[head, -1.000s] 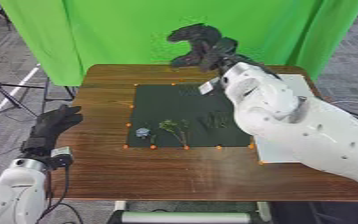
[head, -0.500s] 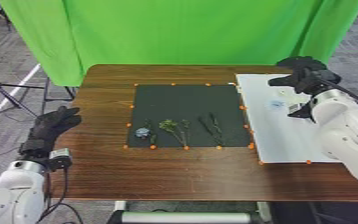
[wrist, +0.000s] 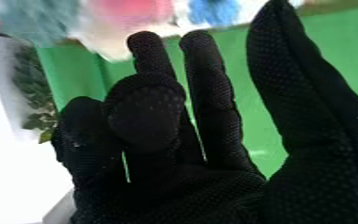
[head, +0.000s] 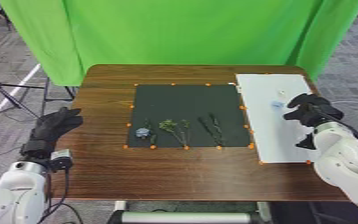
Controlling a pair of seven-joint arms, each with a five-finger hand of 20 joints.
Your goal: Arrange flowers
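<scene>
Flower (head: 143,132): blue, on the dark mat (head: 184,102), well to the left of my right robot hand (head: 313,110) and nearer to my left robot hand (head: 58,122).
Sprig (head: 167,126): green and leafy, on the mat just right of the flower, between my two robot hands.
Stems (head: 213,129): dark and thin, on the mat's right part, nearer to my right robot hand than the sprig is.
Right robot hand: over the outer part of the white sheet (head: 286,132). In the right wrist view, I have this robot hand (wrist: 202,195) well open, most fingers extended, one bent towards the camera, thumb apart; I hold nothing in it.
Left robot hand: at the left edge of the desk (head: 158,172), open and relaxed, with nothing in my grasp.
Blue patch (head: 278,104): on the sheet, just left of my right robot hand; I cannot tell what it is.
Pale bit (head: 282,93): on the sheet, near the same robot hand, a little farther from me; too small to name.
Blurs: pink (wrist: 131,9) and blue (wrist: 214,11), beyond my right robot hand's fingers; too indistinct to name.
Curtain (head: 184,35): green, beyond both my robot hands.
</scene>
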